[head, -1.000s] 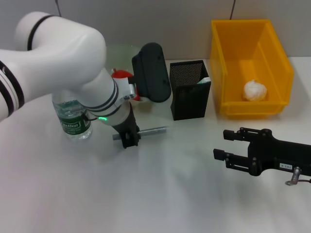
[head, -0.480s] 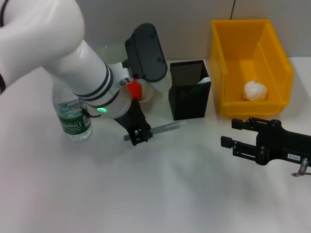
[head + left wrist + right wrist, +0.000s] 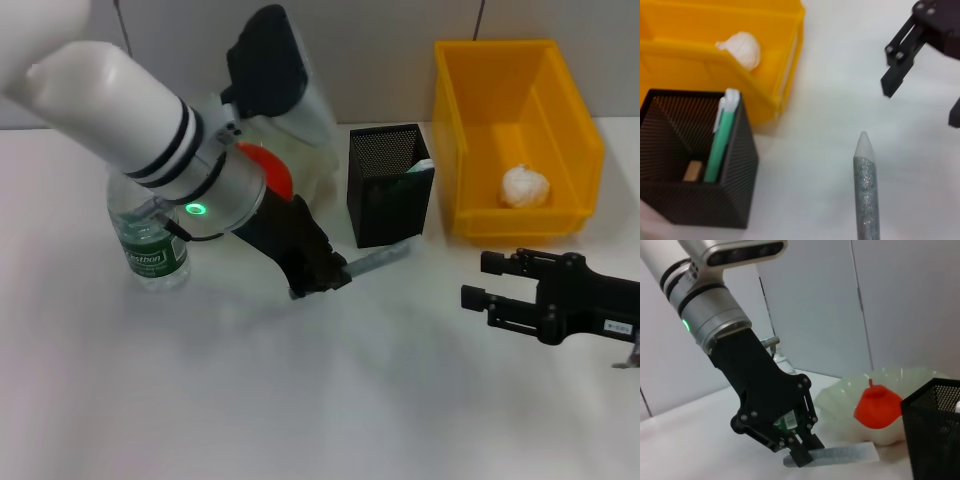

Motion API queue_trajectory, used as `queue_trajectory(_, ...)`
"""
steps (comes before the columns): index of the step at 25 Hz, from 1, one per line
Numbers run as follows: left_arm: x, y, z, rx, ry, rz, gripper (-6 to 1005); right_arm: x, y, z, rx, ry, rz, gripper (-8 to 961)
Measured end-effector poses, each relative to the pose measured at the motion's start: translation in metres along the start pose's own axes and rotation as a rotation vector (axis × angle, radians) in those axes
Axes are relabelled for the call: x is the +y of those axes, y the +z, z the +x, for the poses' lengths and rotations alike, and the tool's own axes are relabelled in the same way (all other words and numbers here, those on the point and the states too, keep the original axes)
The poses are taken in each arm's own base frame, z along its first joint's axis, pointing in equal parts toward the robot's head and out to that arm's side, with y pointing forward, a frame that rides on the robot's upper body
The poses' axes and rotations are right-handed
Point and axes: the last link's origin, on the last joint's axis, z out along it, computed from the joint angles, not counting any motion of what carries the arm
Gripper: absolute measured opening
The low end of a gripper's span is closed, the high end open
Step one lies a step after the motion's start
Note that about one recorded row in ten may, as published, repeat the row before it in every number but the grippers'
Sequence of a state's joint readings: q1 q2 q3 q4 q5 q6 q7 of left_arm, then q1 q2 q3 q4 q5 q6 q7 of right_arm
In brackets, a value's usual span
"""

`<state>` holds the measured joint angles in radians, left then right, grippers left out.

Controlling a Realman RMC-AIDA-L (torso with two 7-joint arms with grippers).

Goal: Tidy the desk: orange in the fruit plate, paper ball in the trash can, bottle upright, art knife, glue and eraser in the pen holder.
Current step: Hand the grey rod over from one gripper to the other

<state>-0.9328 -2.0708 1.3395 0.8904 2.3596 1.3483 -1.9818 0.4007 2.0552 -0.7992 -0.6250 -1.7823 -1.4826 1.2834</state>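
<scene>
**Glue stick carried nearer the pen holder**

Since a second ago the left hand has carried the grey glitter glue stick off toward the pen holder, its white tip now just beside the holder's front lower corner. Its fingers pinch the stick's rear end, the rest jutting out ahead toward the holder. Inside the holder stand a green-and-white art knife and the eraser. Beyond the holder, the paper ball lies in the trash can. On the holder's other side sit the orange in the fruit plate and the upright bottle. Nearer the camera than the trash can, the right hand hovers spread over the desk.
</scene>
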Motion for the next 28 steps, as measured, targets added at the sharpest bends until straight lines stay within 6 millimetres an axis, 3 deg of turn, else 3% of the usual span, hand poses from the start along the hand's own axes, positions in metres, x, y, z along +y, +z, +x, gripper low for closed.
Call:
queue_trajectory(15,0.023,-0.022,-0.021,0.367,-0.111,-0.186,129,0.004,-0.038,-0.016,-0.08,0.088,-0.088,576)
queue_trajectory(23,0.039,-0.024,-0.034,0.559,-0.143,-0.247,130,0.008,-0.039,-0.026,-0.113,0.078,-0.144,559)
queue_trajectory(28,0.048,-0.013,-0.047,0.663,-0.176,-0.277,130,0.011,-0.035,-0.035,-0.129,0.067,-0.191,548)
